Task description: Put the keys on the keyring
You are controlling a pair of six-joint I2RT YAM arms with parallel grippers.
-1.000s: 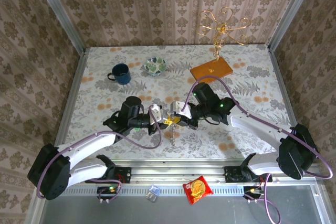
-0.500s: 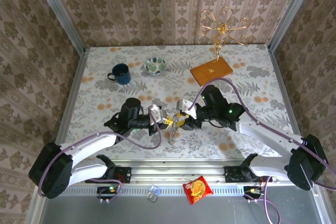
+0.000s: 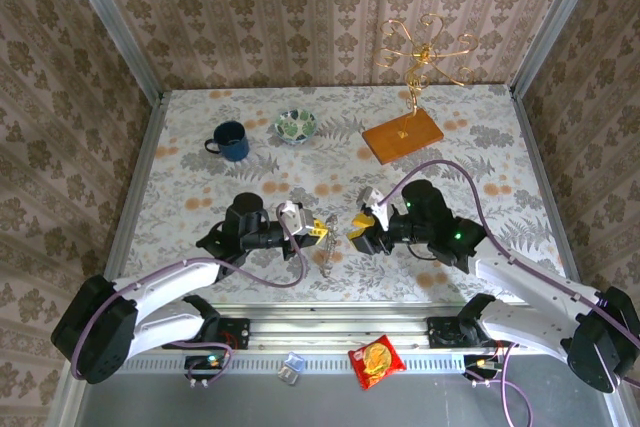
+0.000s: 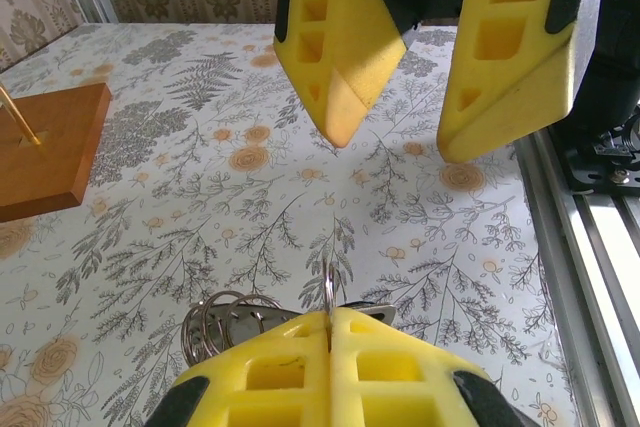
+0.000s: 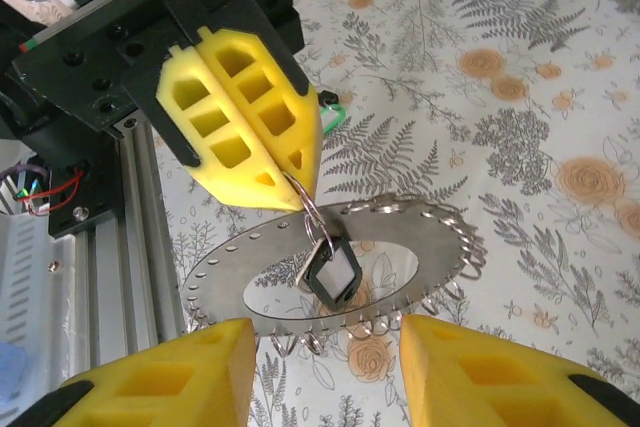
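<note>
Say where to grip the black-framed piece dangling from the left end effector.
Probably its lower edge, approached from the right end effector's side: the black-framed piece hangs free on a ring below the shut left end effector, lower half clear.

White arms (image 3: 165, 277), yellow claws (image 3: 320, 228), purple cables (image 3: 440, 163)

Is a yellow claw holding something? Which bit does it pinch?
The left gripper pinches a thin metal ring by its top edge, and a holed metal plate hangs below it. The right gripper is open and holds nothing.
</note>
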